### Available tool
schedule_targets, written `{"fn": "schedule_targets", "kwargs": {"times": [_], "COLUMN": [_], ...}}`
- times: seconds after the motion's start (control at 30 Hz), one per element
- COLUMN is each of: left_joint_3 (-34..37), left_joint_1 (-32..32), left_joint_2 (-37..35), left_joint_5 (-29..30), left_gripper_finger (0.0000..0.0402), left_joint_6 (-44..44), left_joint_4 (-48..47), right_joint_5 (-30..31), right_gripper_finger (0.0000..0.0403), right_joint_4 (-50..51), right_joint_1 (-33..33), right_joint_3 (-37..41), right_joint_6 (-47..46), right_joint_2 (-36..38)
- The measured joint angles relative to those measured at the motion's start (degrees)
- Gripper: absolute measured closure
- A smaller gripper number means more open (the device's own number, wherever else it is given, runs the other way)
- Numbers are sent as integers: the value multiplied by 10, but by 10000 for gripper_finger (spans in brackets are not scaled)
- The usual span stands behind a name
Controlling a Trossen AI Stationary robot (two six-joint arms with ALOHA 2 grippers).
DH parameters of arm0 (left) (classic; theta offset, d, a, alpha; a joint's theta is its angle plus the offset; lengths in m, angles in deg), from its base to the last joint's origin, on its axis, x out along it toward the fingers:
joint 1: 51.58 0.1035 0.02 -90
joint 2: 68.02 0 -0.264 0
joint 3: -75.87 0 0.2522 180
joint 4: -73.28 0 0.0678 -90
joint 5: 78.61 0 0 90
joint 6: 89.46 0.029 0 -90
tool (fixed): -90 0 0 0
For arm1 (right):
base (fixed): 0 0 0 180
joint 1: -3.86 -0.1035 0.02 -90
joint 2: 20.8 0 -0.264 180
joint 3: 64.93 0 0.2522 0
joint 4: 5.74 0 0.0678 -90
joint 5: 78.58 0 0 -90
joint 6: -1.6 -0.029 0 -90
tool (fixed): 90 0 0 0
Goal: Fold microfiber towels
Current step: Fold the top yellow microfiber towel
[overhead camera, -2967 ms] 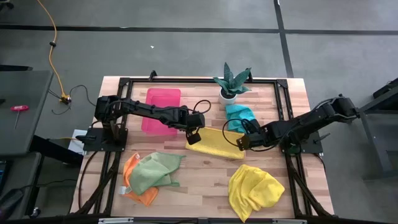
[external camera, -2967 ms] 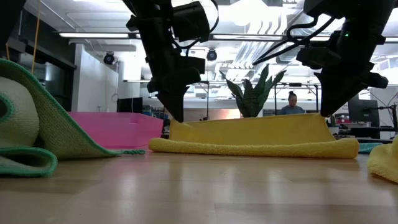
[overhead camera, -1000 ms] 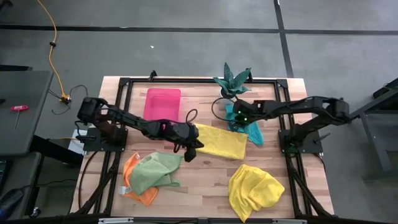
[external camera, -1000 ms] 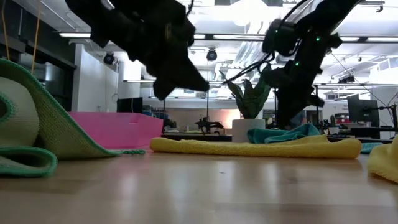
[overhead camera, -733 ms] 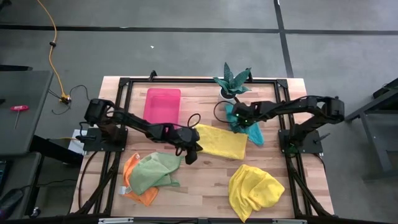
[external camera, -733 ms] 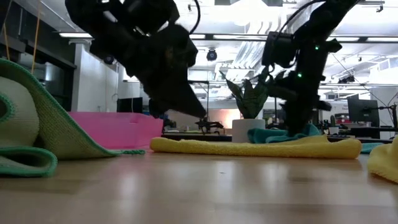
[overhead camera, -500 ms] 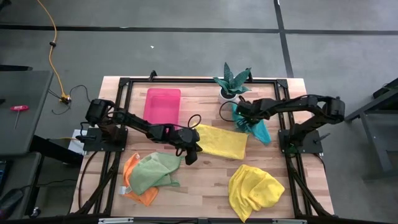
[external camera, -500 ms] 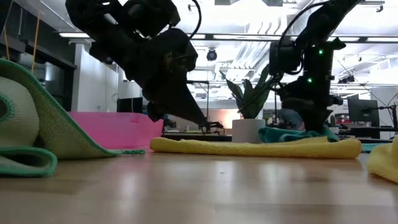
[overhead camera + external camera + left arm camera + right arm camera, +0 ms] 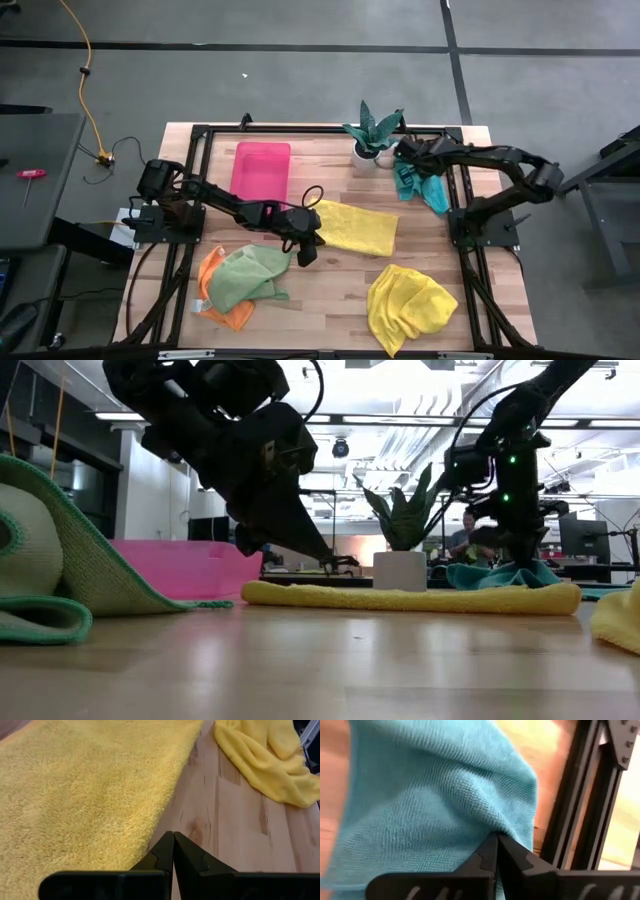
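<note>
Five microfiber towels are lying about the wooden table [image 9: 330,290]. The folded yellow towel [image 9: 357,228] is sitting flat at the middle, with bare wood open along its near edge. The crumpled yellow towel [image 9: 408,303] is lying near the front right edge. The light green towel [image 9: 246,276] is resting on top of the orange towel [image 9: 222,302] at the front left. The teal towel [image 9: 417,186] is hanging at the back right, close to the black frame rail [image 9: 463,190] and just beside the potted plant [image 9: 371,133]. A pink tray [image 9: 261,176] is sitting at the back left, close to the folded yellow towel.

The left gripper [image 9: 304,250] is poised with its fingers pressed together and holding nothing, at the near left corner of the folded yellow towel. The left wrist view is showing the closed tips [image 9: 173,851] right at that towel's edge, over bare wood, with the crumpled yellow towel farther off.

The right gripper [image 9: 408,156] is pinching the teal towel with its fingers clamped tight, next to the plant pot. The right wrist view is showing the cloth bunching into the closed tips [image 9: 497,854], with the frame rail just beside.

The low view is showing the teal towel drooping from the right gripper down to the table behind the folded yellow towel, and a person [image 9: 466,532] far back in the room.
</note>
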Motion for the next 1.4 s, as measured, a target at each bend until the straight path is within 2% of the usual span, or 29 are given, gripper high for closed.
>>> {"fn": "schedule_targets", "kwargs": {"times": [0.13,0.27,0.43,0.6,0.83,0.93,1.03,1.27,1.4], "left_joint_3": [0,0,0,-1,-1,-1,-1,-1,-1], "left_joint_1": [1,16,44,71,87,87,87,86,85], "left_joint_2": [-5,-38,-131,-250,-380,-413,-433,-438,-433], "left_joint_5": [0,-32,-56,-54,4,24,37,39,39], "left_gripper_finger": [401,401,401,401,401,401,401,401,401], "left_joint_6": [2,28,87,137,152,153,152,152,152], "left_joint_4": [-3,5,-7,-51,-142,-179,-212,-248,-248], "right_joint_5": [-42,-133,-275,-360,-366,-361,-335,-254,-244], "right_gripper_finger": [403,403,403,394,313,278,253,232,232], "right_joint_4": [6,-8,-76,-114,-94,-69,-41,-32,-48], "right_joint_1": [-5,-32,-86,-151,-285,-335,-378,-443,-458], "right_joint_3": [0,0,0,0,0,0,0,0,0], "right_joint_6": [-8,-54,-97,-165,-218,-244,-308,-516,-578], "right_joint_2": [85,188,287,312,230,180,136,64,26]}}
